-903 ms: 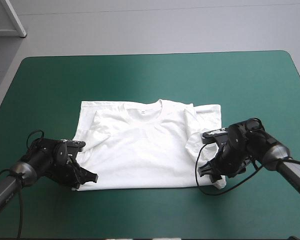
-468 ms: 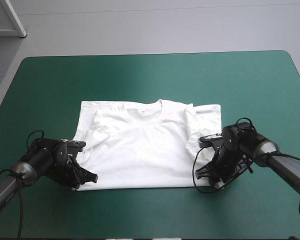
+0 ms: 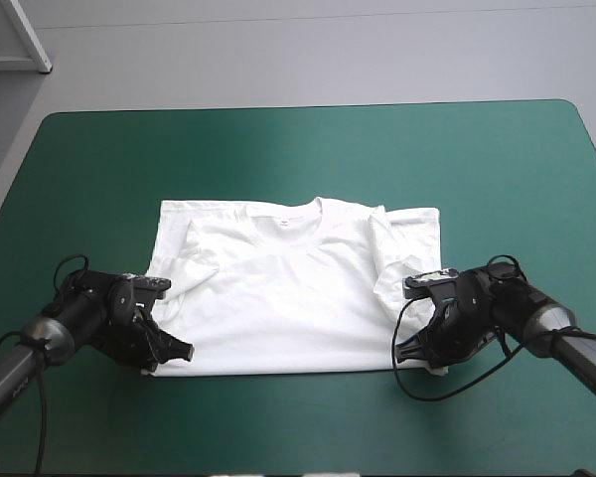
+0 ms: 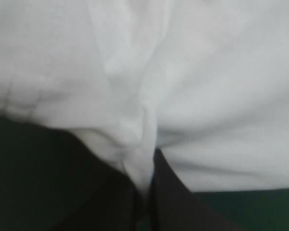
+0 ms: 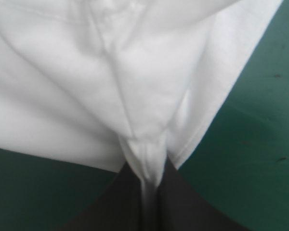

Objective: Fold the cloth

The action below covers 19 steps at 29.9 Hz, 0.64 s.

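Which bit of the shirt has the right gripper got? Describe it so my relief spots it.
On the teal-green table the white T-shirt lies folded in half, collar toward the far edge. Follow its near folded edge to the robot's right end: the right gripper is shut on that corner. The left gripper pinches the opposite near corner.
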Each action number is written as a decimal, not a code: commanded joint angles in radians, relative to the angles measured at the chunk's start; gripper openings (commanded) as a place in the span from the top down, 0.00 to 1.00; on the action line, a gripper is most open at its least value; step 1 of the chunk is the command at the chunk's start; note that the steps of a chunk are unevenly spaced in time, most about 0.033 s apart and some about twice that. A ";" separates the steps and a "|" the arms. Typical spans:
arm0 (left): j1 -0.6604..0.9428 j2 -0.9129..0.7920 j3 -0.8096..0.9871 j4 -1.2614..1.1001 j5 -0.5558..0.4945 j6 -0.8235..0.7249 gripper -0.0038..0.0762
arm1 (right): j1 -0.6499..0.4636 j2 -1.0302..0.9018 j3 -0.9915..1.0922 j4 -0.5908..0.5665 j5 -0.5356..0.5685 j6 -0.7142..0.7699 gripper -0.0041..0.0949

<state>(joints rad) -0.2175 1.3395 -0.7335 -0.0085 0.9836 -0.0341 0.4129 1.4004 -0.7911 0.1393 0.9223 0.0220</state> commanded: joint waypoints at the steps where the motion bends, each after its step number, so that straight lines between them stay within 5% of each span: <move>1: -0.004 -0.025 -0.120 0.056 0.019 0.003 0.96 | 0.005 -0.082 -0.004 0.023 0.017 0.008 0.98; 8: 0.007 0.007 -0.370 0.091 0.105 0.048 0.96 | 0.005 -0.152 -0.131 -0.013 0.064 0.022 0.98; 19: 0.081 0.287 -0.789 0.044 0.157 0.139 0.96 | -0.017 0.026 -0.570 -0.342 0.061 0.125 0.98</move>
<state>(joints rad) -0.1455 1.5960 -1.3859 0.0461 1.1377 0.0754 0.4186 1.3975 -1.2397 -0.1084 1.0032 0.1315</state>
